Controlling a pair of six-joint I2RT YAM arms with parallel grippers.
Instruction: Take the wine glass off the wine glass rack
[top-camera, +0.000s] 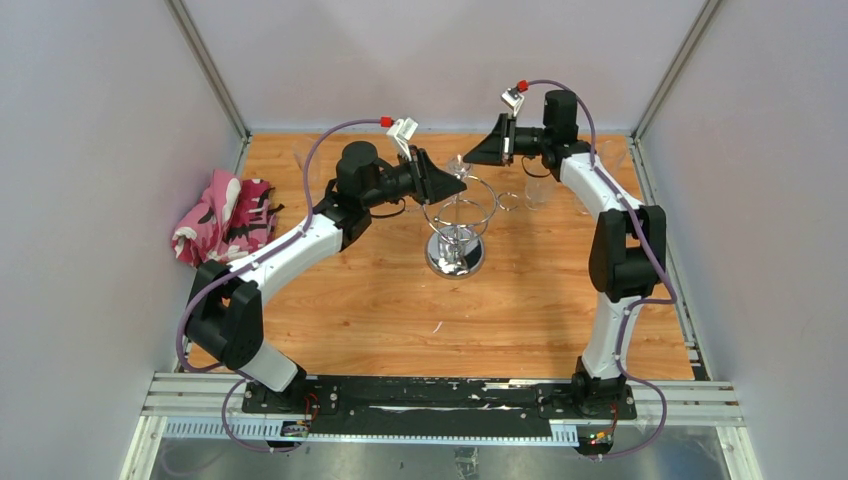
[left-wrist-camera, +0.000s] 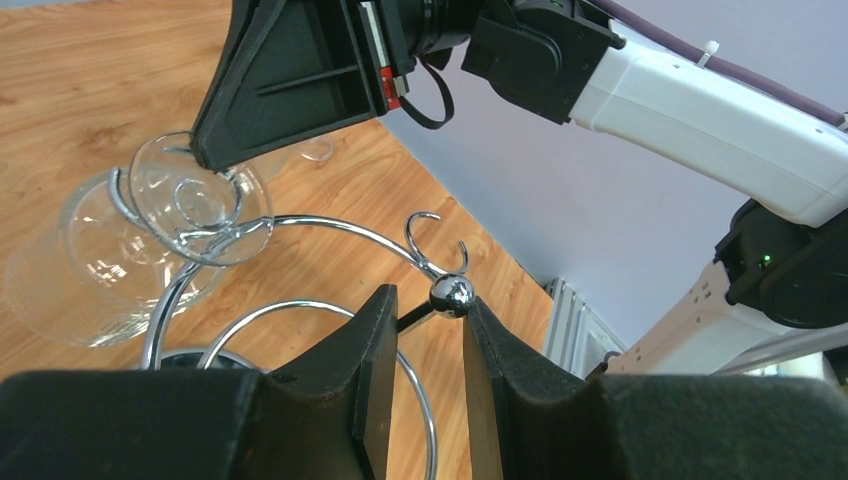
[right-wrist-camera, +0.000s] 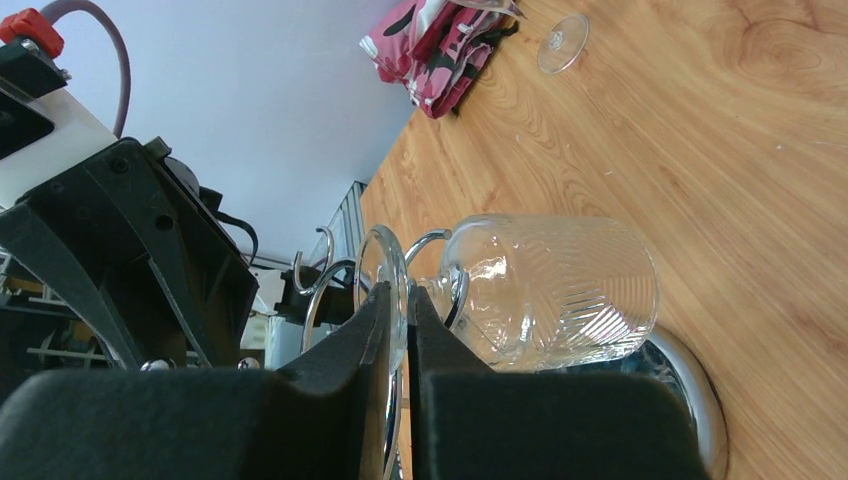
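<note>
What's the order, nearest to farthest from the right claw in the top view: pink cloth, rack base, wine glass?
1. Wine glass, held by the right claw.
2. Rack base, table center.
3. Pink cloth, far left.

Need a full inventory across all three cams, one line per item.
wine glass rack: one, chrome, table centre.
wine glass: one, clear, hanging bowl-down by its foot from a rack loop on the far side.
loose glasses: at least two, clear; one right of the rack, another's foot near the cloth.
cloth: one, pink camouflage, table's left edge.
table: one, wood-grain.
left gripper: black, fingers either side of the rack's top ball, contact unclear.
right gripper: black, shut on the wine glass's foot.
left arm, right arm: white and black, bases at the near edge.
</note>
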